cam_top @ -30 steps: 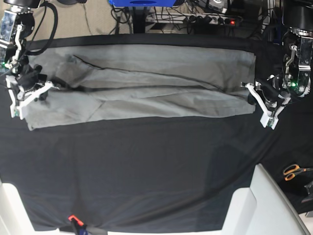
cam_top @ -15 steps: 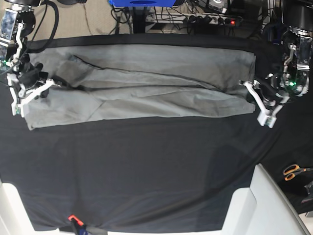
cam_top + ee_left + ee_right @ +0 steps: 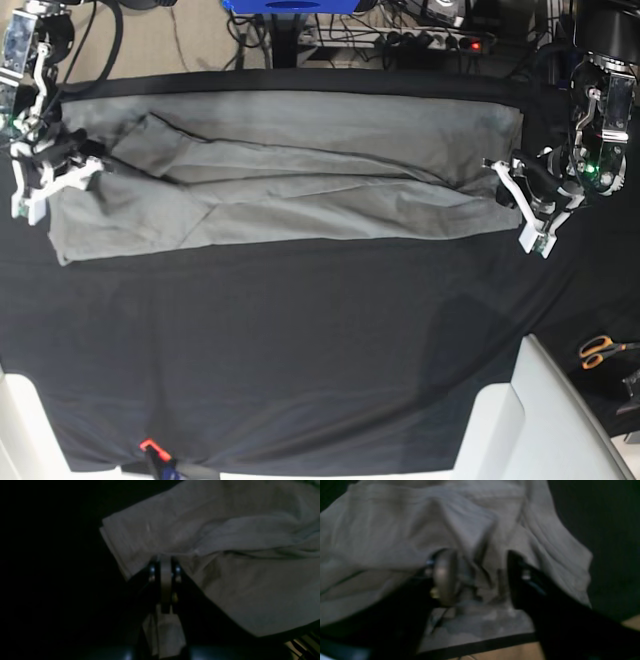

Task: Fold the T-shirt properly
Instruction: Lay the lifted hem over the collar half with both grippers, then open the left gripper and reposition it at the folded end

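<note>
Grey T-shirt (image 3: 300, 165) lies folded lengthwise along the far side of the black table cloth (image 3: 300, 340). Left gripper (image 3: 163, 563) — jaws pinched on the shirt's edge. Right gripper (image 3: 480, 577) — jaws apart over the other end, gripping nothing.

Left arm: reaches down at the table's far right edge in the base view.
Left gripper (image 3: 163, 562): jaws pressed together, pinching a fold of grey cloth.
Right arm: comes down at the far left edge.
Right gripper (image 3: 480, 580): jaws spread apart, cloth between them, nothing clamped.
</note>
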Controlling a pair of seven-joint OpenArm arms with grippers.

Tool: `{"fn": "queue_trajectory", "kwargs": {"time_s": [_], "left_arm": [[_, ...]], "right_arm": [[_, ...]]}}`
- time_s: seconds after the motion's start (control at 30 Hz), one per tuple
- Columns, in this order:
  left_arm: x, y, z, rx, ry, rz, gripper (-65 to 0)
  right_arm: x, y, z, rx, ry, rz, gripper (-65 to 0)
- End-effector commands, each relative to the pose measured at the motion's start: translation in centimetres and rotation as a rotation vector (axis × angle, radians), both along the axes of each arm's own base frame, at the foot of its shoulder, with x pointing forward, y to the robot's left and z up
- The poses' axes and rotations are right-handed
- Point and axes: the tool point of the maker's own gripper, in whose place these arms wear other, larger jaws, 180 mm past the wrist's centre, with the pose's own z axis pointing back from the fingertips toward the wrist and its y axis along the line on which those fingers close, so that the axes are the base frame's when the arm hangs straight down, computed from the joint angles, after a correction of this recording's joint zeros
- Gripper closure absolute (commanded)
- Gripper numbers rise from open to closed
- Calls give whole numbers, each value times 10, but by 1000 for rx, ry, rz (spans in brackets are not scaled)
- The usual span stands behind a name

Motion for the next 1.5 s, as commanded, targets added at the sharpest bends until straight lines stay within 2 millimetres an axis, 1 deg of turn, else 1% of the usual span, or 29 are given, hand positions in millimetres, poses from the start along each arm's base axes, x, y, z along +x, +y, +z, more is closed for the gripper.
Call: {"fn": "queue_trajectory", "kwargs": {"time_s": [0.0, 0.07, 0.1, 0.17, 0.23, 0.33, 0.47, 0.53, 0.67, 0.87, 0.93, 0.97, 1.13, 1.17, 1.2, 1.27, 1.37, 1.4, 1.47], "left_arm": [[11, 6, 12, 16, -38, -6, 0], [10, 6, 12, 16, -37, -8, 0], [10, 6, 12, 16, -37, -8, 0], [10, 6, 12, 16, -37, -8, 0], [12, 7, 14, 17, -43, -2, 0], [12, 7, 14, 17, -45, -2, 0], [12, 9, 16, 29, -43, -16, 0], [8, 6, 20, 27, -52, -24, 0], [7, -1, 30, 34, -75, -61, 0], [5, 1, 28, 36, -68, -60, 0], [0, 3, 27, 44, -56, -64, 0], [-1, 4, 27, 48, -55, -68, -33], [-3, 7, 37, 75, -65, -101, -290], [-5, 6, 40, 81, -67, -114, -339], [-7, 6, 43, 88, -70, -127, -377], [-7, 9, 58, 95, -106, -128, -453], [-6, 13, 96, 80, -223, -66, -513], [-7, 12, 111, 49, -269, -36, -523], [-12, 11, 133, -43, -329, 34, -530]], "right_arm": [[9, -11, 12, -27, -47, -34, -354], [12, -26, 18, -52, -90, -102, -363], [15, -28, 22, -63, -119, -108, -363], [22, -30, 28, -74, -157, -111, -363], [31, -30, 40, -84, -196, -106, -363], [36, -29, 49, -91, -223, -99, -363], [39, -28, 52, -91, -233, -99, -363], [43, -28, 53, -88, -238, -100, -363], [46, -28, 55, -87, -246, -100, -363], [46, -27, 54, -85, -245, -100, -363], [46, -27, 54, -85, -245, -100, -363], [46, -27, 54, -85, -245, -100, -363], [42, -25, 50, -70, -210, -96, -363], [44, -24, 51, -67, -211, -96, -363], [45, -24, 51, -64, -210, -95, -363], [46, -24, 52, -64, -211, -95, -363], [46, -24, 53, -65, -214, -95, -363], [46, -24, 53, -65, -214, -95, -363], [46, -24, 53, -67, -215, -95, -363]]}}
